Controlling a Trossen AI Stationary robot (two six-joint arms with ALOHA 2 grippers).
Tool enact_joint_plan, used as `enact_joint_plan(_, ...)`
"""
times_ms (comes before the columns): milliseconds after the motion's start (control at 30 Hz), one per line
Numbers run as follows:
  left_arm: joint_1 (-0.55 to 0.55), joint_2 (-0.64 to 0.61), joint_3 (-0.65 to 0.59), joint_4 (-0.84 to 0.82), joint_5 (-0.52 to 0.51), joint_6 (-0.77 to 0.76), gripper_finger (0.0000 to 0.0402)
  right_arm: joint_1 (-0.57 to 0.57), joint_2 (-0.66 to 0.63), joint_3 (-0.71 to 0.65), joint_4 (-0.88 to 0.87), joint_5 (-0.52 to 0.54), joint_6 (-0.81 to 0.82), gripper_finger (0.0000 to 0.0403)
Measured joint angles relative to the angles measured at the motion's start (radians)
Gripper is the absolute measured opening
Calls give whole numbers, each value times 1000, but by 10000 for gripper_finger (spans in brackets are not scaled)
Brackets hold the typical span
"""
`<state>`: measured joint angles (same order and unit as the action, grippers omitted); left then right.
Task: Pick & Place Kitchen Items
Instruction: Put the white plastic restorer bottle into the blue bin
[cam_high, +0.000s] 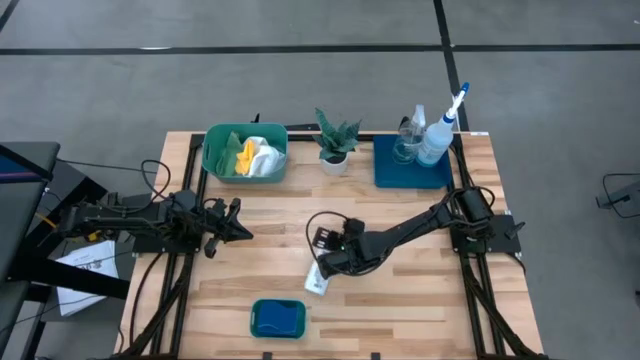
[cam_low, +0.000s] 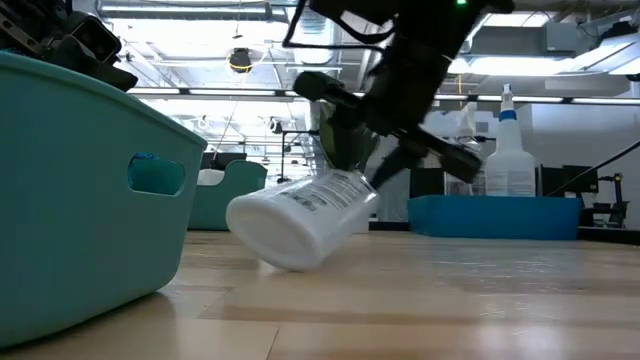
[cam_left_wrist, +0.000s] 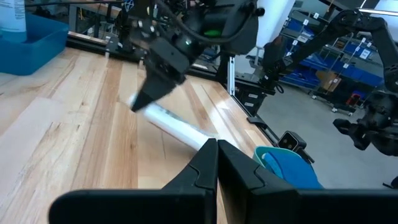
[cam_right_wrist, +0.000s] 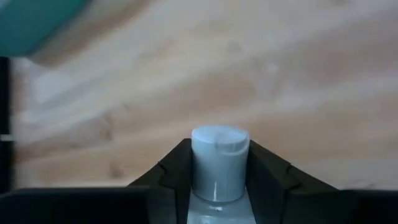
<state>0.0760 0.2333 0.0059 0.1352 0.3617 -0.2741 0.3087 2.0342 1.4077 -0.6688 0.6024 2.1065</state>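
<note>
A small white bottle (cam_high: 317, 281) lies near the table's middle, tilted in the low view (cam_low: 305, 225), with my right gripper (cam_high: 327, 266) shut on its upper end. My left gripper (cam_high: 240, 232) is shut at the table's left side with nothing in it, and points level toward the bottle (cam_left_wrist: 177, 127). White, yellow and green cloths (cam_high: 252, 155) lie in a green tub (cam_high: 212, 160) at the back. A white spray bottle with a blue trigger (cam_high: 440, 128) and a clear spray bottle (cam_high: 410, 135) stand in a dark blue tray (cam_high: 385, 175). My right gripper pinches the small white bottle between its two fingers, one on each side of the bottle's raised end (cam_right_wrist: 198, 171). The fingers slant down from the table's right side and lie along the bottle. The bottle is tilted, its rounded lower end (cam_low: 270, 245) down at the table top.
A small green tub (cam_high: 277, 318) with a blue sponge in it sits at the near edge, close to the bottle. A potted plant (cam_high: 335, 145) stands at the back between the green tub and the tray. Bare wood lies between the two arms.
</note>
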Motion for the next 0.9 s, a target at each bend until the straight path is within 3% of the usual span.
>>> enact_joint_plan(133, 0, 0, 0, 0, -3, 0, 3, -23, 0, 36, -3, 83, -118, 108)
enact_joint_plan(567, 0, 0, 0, 0, -3, 0, 3, -64, 0, 168, 83, 331, -728, 108)
enact_joint_plan(900, 0, 0, 0, 0, -2, 0, 3, -55, 0, 177, 214, 573, -976, 108)
